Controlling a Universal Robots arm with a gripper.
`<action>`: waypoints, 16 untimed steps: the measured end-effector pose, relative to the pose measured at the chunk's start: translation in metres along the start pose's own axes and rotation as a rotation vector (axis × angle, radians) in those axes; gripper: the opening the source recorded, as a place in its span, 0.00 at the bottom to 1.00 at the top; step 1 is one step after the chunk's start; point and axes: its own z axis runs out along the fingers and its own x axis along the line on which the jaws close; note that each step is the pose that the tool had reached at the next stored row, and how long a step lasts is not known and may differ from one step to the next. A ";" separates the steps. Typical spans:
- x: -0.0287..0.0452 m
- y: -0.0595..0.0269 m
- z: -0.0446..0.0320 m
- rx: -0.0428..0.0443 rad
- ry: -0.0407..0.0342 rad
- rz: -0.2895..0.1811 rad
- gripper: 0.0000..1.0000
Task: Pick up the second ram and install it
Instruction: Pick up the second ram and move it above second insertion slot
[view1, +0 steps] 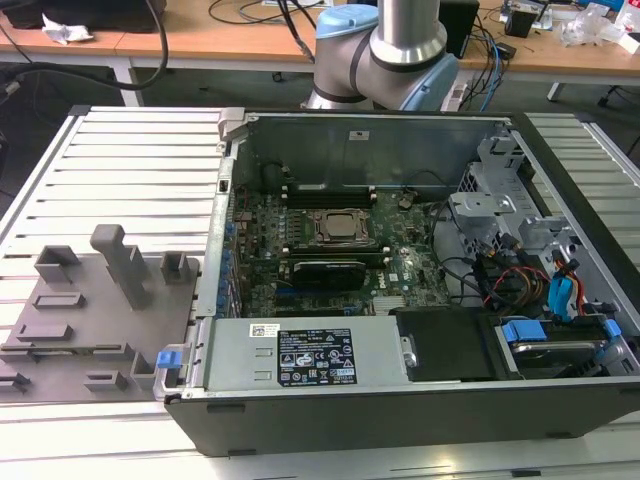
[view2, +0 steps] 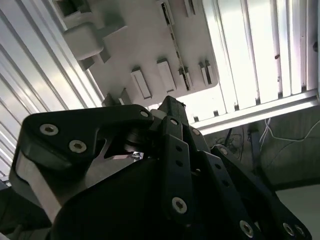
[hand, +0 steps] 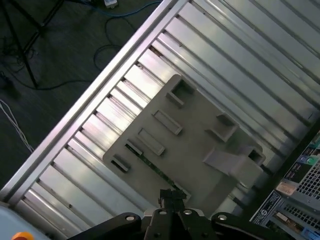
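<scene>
Gripper (hand: 172, 196) hovers over second ram (hand: 154, 170) in grey tray (hand: 200, 125) beside labelled computer case (view1: 400, 420).

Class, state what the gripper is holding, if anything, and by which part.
Nothing, it appears: the gripper hangs above the grey tray, and the second ram lies in a tray slot, ungripped.

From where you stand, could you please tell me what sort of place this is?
Probably a robotics lab for computer assembly: an open computer case lies on a slatted aluminium table, a robot arm stands beyond it, and cable-strewn desks line the back.
</scene>
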 end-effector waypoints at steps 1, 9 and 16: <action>0.0000 0.0000 0.0000 -0.0005 0.0010 -0.022 0.11; 0.0000 0.0000 0.0000 -0.0043 0.0080 -0.182 0.11; 0.0000 0.0000 0.0000 -0.0071 0.0131 -0.301 0.11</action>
